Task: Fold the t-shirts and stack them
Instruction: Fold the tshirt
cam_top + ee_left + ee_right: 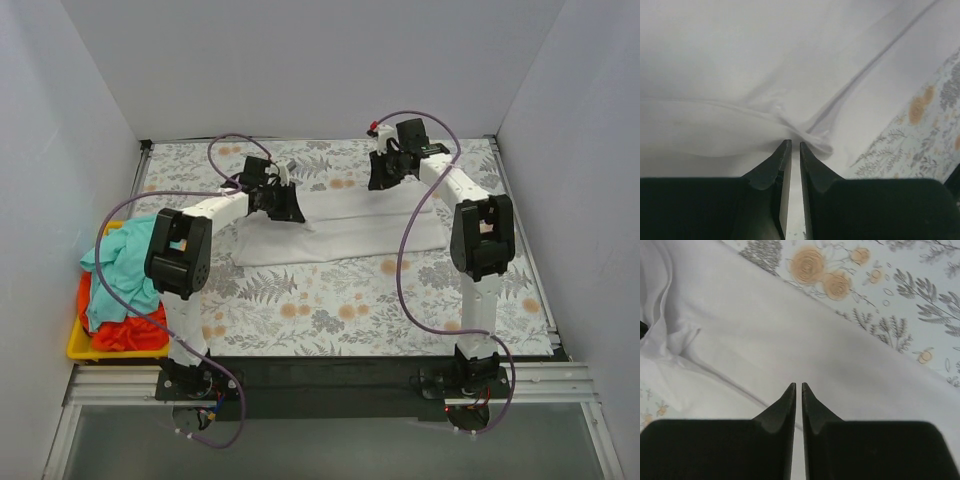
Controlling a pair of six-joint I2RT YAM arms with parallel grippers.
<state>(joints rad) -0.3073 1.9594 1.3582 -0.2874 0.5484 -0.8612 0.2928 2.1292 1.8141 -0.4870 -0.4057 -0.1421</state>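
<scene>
The white t-shirt (340, 235) lies partly folded as a wide band across the middle of the table. My left gripper (285, 210) is at its left part. In the left wrist view this gripper (794, 142) is part open at a puckered fold of the white t-shirt (740, 75). My right gripper (383, 180) is at the shirt's far edge. In the right wrist view it (798, 385) is shut over smooth white cloth (790, 340), with no cloth seen bunched at its tips. A teal t-shirt (120, 270) and an orange-red t-shirt (130, 330) lie crumpled at the left.
The teal and orange-red shirts sit in a yellow tray (85, 348) at the table's near left edge. The floral table cover (330, 300) shows around the white shirt. White walls close in the back and both sides.
</scene>
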